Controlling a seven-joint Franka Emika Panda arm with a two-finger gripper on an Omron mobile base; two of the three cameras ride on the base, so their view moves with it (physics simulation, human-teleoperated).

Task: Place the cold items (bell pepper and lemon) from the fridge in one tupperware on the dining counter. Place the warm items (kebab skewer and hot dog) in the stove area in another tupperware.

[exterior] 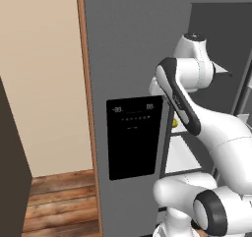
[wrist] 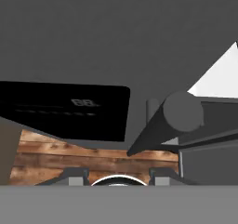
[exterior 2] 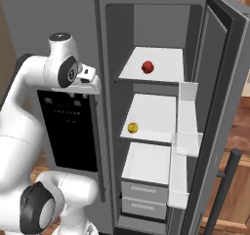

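The arm (exterior 2: pixel 29 112) stands at the left before the closed fridge door panel (exterior 2: pixel 71 131); the claw (wrist: pixel 118 176) shows its fingertips with a clear gap between them, so it is open and empty. To the right, in the open fridge compartment, the lemon (exterior 2: pixel 132 127) rests on the middle shelf (exterior 2: pixel 156 114) and the bell pepper (exterior 2: pixel 148 67) on the upper shelf (exterior 2: pixel 161 63). Judged step: fetching the cold items; the next move calls for reaching right into the compartment toward one of them.

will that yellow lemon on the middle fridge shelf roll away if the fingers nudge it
Probably. The lemon looks small and round, and the middle shelf under it is flat and smooth, with nothing beside it to stop it. It sits near the shelf's front edge, so a nudge outward might tip it off. It likely feels firm, not squashy.
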